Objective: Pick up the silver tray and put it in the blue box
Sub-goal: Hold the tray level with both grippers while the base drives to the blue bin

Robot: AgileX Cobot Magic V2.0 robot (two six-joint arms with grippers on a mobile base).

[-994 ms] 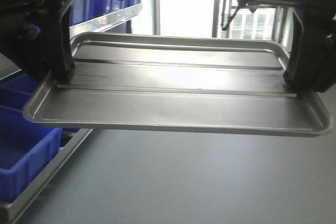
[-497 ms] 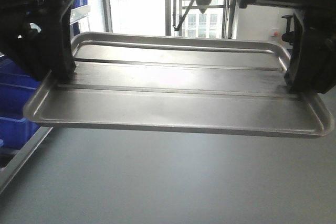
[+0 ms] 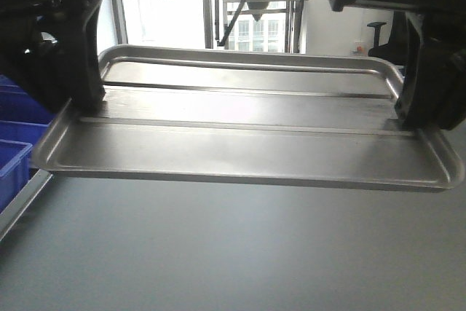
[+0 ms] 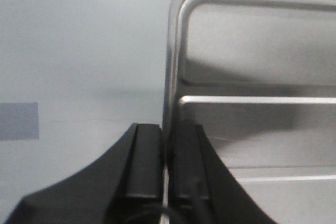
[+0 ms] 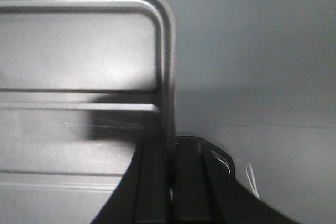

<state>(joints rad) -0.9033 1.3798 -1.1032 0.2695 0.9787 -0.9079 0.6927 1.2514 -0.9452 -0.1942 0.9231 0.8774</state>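
The left gripper (image 3: 86,103) hung down from the upper left of the front view, and the right gripper (image 3: 415,118) hung down from the upper right. Each one pinched a short end of the silver tray (image 3: 247,143) tight. In the left wrist view the left gripper (image 4: 167,145) had one finger on each side of the tray's (image 4: 252,129) thin rim. In the right wrist view the right gripper (image 5: 170,156) squeezed the tray's (image 5: 79,77) other rim the same way. The tray was up in the air in the middle of the front view, flat, with its open side up. Its long side ran from left to right, and its far edge faced the bright window (image 3: 167,20). Under it lay a plain grey surface (image 3: 233,253). The blue box (image 3: 11,169) sat low at the left edge, off to the side of the tray, with a grey rail (image 3: 18,205) beside it.
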